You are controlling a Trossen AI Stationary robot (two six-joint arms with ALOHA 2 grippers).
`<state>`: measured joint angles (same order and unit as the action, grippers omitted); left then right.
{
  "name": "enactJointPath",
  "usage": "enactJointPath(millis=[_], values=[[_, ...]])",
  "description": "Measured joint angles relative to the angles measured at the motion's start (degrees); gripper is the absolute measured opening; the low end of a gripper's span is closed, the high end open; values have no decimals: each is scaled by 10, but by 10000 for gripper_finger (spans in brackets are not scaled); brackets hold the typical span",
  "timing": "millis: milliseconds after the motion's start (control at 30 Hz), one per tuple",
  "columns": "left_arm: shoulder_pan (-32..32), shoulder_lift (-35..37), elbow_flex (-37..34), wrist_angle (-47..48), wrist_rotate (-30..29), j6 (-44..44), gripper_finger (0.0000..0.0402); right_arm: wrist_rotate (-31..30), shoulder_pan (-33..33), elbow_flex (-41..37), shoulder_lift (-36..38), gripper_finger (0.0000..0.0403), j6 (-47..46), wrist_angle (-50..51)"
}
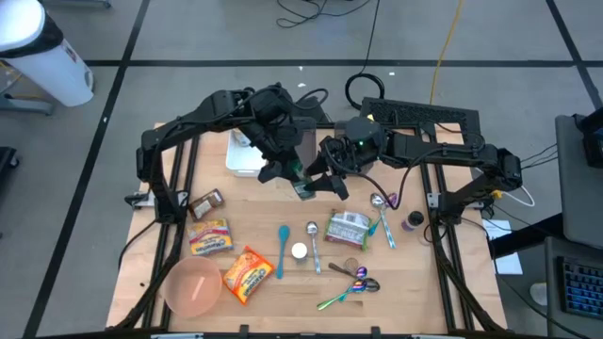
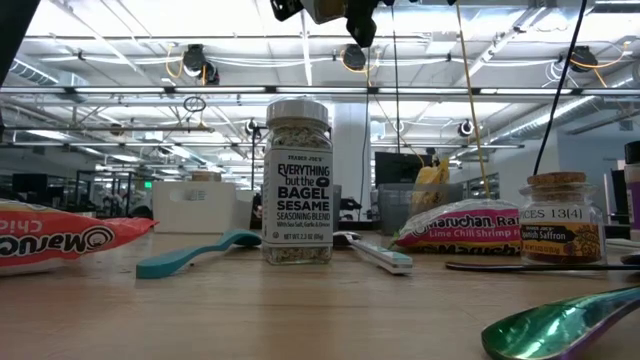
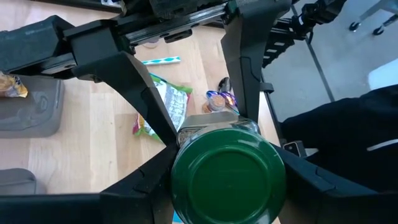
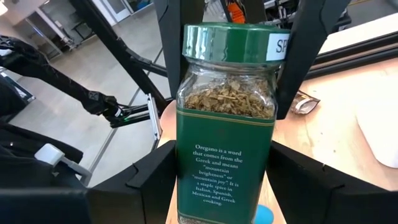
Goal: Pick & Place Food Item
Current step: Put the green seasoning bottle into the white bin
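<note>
Above the wooden tabletop (image 1: 264, 202), the oregano jar (image 1: 303, 187) hangs in the air between the two arms, just beside the white container (image 1: 243, 153). The left hand (image 1: 285, 173) is clamped on the jar near its green lid (image 3: 227, 165), a finger (image 3: 143, 106) on either side. The right hand (image 1: 320, 181) brackets the jar's lower body, fingers (image 4: 149, 180) close on both sides; whether they press the glass cannot be told. The bagel sesame seasoning jar (image 2: 298, 182) stands upright on the tabletop, well apart from the white container.

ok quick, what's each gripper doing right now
Left gripper: closed on the oregano jar, above the table.
Right gripper: around the same jar; whether it grips cannot be told.
</note>
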<state>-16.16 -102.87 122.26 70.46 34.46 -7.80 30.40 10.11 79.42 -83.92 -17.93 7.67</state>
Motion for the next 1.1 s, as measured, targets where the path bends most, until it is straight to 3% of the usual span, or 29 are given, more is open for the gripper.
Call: enactJointPath(millis=[533, 933, 1100], values=[[-31, 38, 0, 40, -49, -14, 207, -2, 41, 0, 1, 226, -23, -8], [-82, 56, 0, 182, -176, -51, 207, 1, 73, 0, 1, 226, -35, -47], [-119, 56, 0, 195, -222, -76, 207, -1, 79, 0, 1, 226, -38, -47]])
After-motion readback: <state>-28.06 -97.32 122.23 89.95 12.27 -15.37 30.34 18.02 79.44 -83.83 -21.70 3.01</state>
